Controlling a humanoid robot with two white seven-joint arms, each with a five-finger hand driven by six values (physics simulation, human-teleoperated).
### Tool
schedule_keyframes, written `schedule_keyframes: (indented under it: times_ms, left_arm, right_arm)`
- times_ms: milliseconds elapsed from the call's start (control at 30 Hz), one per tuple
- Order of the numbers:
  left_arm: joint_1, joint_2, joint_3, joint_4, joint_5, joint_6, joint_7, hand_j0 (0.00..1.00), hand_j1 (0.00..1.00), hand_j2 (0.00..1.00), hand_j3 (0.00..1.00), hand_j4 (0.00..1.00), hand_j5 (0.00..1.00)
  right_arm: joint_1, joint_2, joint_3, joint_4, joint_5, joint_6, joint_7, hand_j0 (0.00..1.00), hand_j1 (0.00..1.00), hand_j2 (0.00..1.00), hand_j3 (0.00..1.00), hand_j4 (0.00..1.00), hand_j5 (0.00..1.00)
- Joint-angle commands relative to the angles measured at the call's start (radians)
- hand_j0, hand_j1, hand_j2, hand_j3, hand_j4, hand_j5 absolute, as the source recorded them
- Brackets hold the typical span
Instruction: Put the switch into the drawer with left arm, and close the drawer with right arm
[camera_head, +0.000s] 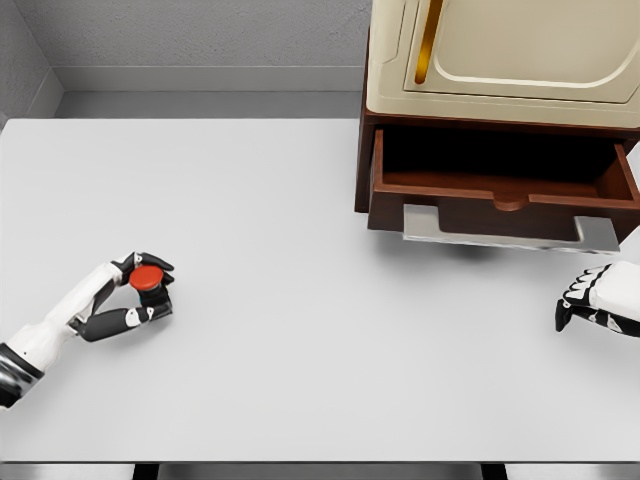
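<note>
The switch (147, 279), a red round button on a dark base, sits at the left of the white table (300, 250). My left hand (135, 290) is wrapped around it, fingers curled on both sides of the button. The brown drawer (500, 195) stands pulled out under a cream cabinet (500, 55) at the upper right, its inside dark and its grey handle plate (510, 235) facing me. My right hand (590, 300) rests at the right edge, below the drawer front, with fingers curled and nothing in them.
The cabinet and the drawer sticking out of it fill the table's upper right corner. Grey walls rise behind the table. The table's near edge runs along the bottom of the view.
</note>
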Motion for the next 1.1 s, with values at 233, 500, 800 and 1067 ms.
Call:
schedule_keyframes:
  times_ms: [233,500,800,1067]
  left_arm:
    - [-0.006,0.005,0.009,-0.047,0.005,-0.001,0.000,0.33,0.33,0.33,0.33,0.33,0.33]
    - [-0.051,0.001,0.011,-0.062,-0.051,-0.015,0.000,0.33,0.33,0.33,0.33,0.33,0.33]
    - [-0.130,-0.068,0.000,-0.097,-0.196,-0.009,0.000,0.34,0.34,0.34,0.34,0.34,0.34]
    - [-0.198,-0.131,0.006,-0.125,-0.318,-0.010,0.000,0.33,0.33,0.33,0.33,0.33,0.33]
  right_arm:
    - [0.000,-0.003,-0.002,0.000,-0.006,0.001,-0.002,0.42,0.42,0.42,0.42,0.42,0.42]
    - [0.000,-0.003,-0.002,0.000,-0.006,0.001,0.001,0.41,0.41,0.41,0.41,0.41,0.41]
    - [0.000,-0.003,-0.002,0.000,-0.006,0.001,0.001,0.41,0.41,0.41,0.41,0.41,0.41]
    - [0.000,-0.003,-0.002,0.000,-0.006,0.001,-0.001,0.41,0.41,0.41,0.41,0.41,0.41]
